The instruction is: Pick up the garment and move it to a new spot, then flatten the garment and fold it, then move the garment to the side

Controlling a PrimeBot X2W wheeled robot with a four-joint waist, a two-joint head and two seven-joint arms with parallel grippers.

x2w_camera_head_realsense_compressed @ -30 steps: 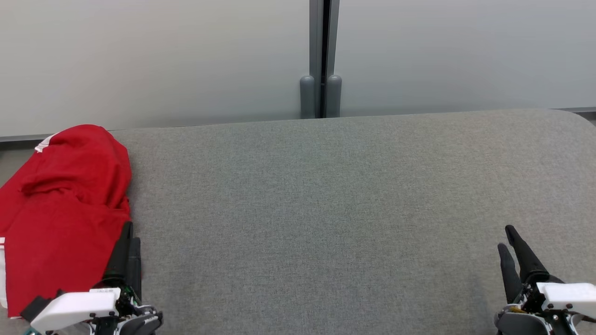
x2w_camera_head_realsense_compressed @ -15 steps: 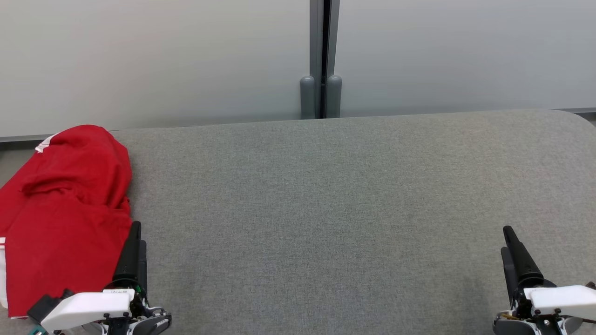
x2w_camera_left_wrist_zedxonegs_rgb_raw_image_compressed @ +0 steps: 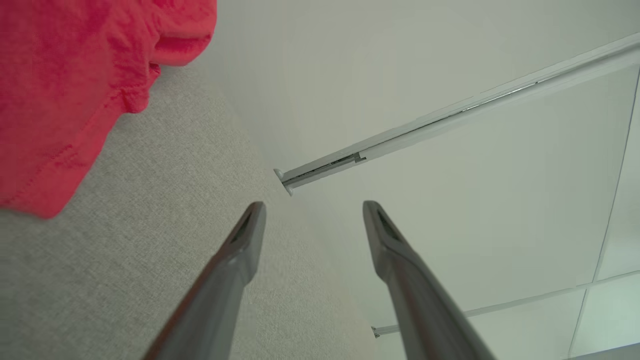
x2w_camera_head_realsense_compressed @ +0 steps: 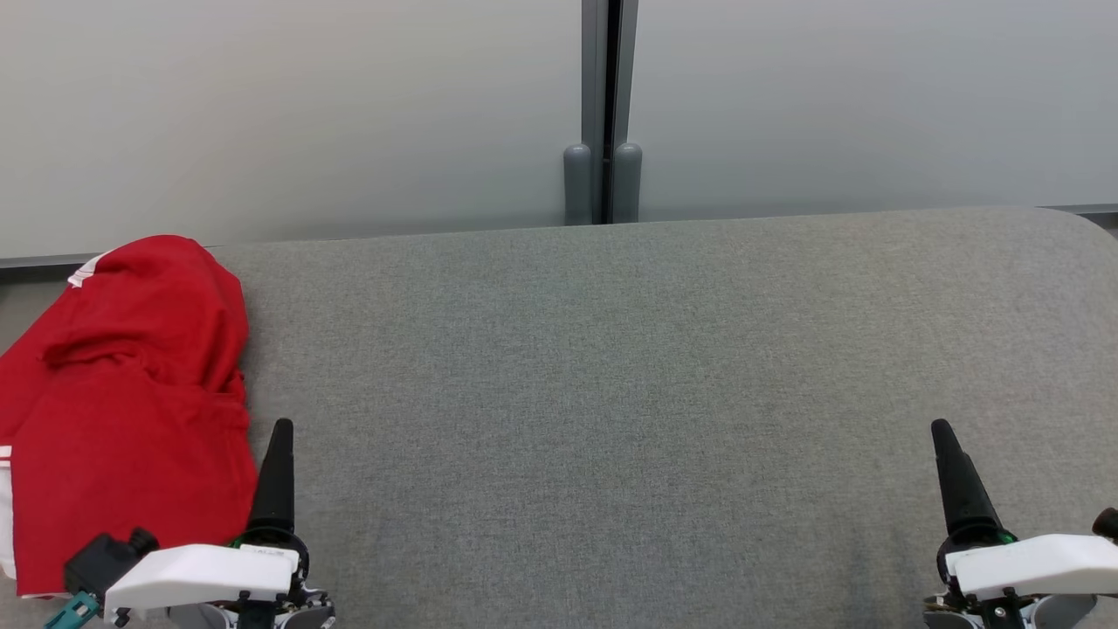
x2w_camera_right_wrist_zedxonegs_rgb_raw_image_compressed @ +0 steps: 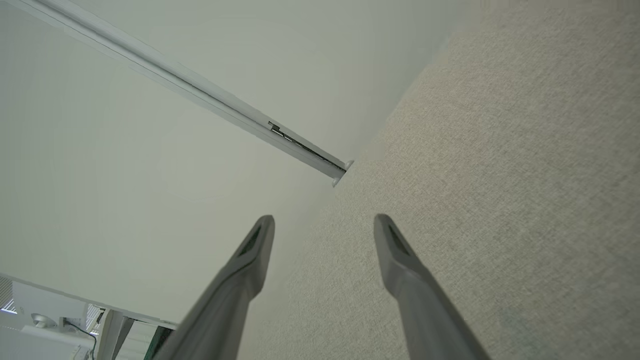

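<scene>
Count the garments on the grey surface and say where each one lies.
1. The red garment lies bunched at the left end of the grey surface, beside the left pincer. Its left edge leaves the head view, so another could be hidden.

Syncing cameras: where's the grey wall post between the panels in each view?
Head view: wall post top centre, vertical.
Left wrist view: wall post diagonal, centre to upper right.
Right wrist view: wall post diagonal, upper left to centre.
Shared landmark: grey padded surface, whose far edge meets the post's foot.
</scene>
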